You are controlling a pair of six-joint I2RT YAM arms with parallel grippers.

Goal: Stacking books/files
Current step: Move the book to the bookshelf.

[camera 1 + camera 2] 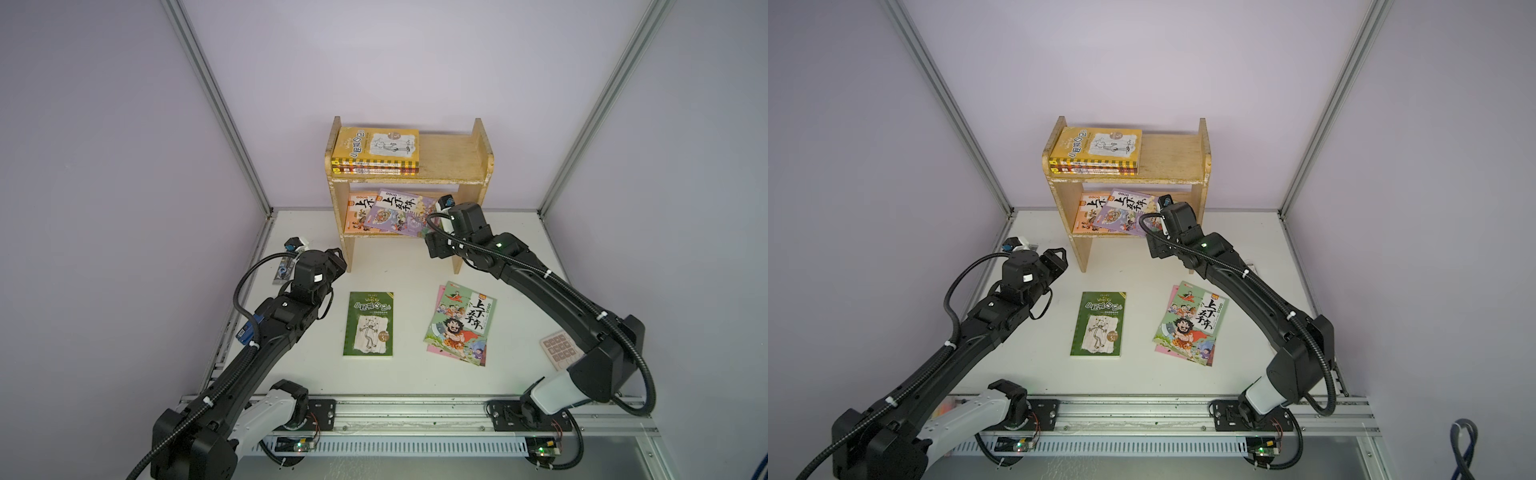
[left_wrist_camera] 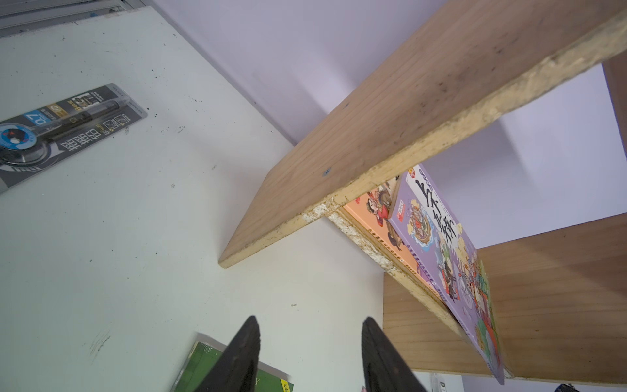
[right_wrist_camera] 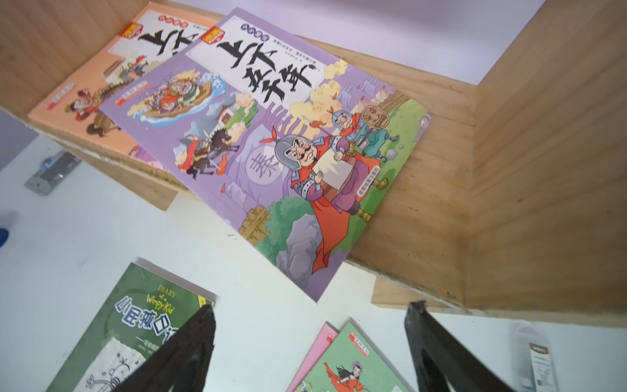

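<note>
Finds on the upper board of the shelf [image 1: 457, 158] the yellow book [image 1: 376, 145] topping red-spined ones [image 1: 374, 169]; below, the purple book [image 1: 399, 214] askew over the orange book [image 1: 358, 212], overhanging the front edge. Notes on the counter [image 1: 407, 378] the green sketch book [image 1: 368, 324], apart from the green cartoon book [image 1: 461, 322] lying over a pink book [image 3: 315, 353]. Records left hand [image 2: 310, 319] spread, empty, beside the shelf; right hand [image 3: 312, 305] spread wide, empty, near the purple book.

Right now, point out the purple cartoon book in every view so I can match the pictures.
Both top views: purple book on the wooden shelf's lower board, mid-frame.
Left wrist: the book seen slantwise, past the shelf's side panel.
Right wrist: its cover fills the middle, one corner overhanging the board.
Shared landmark: orange book lying partly under it.
</note>
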